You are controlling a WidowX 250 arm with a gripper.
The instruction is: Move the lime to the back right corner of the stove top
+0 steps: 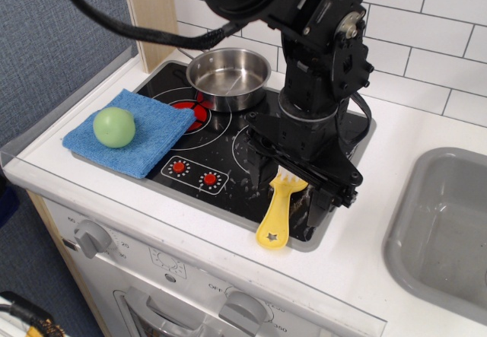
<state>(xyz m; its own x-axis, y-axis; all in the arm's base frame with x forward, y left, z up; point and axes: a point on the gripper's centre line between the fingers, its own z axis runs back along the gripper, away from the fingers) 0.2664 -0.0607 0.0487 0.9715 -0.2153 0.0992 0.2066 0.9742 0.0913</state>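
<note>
The lime (115, 127) rests on a blue cloth (129, 132) that overlaps the stove top (228, 158) at the counter's (384, 223) front left. A steel pan (228, 77) sits on the back left burner. The gripper (288, 192), jaws apart, hangs over a yellow fork (278, 211) at the stove top's front right corner.

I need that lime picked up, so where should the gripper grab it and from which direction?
Grip the lime across its widest middle, coming straight down from above. It is nearly round and sits exposed on the blue cloth, so any pair of opposite sides should work. The gripper hangs over the stove top, jaws apart.
</note>
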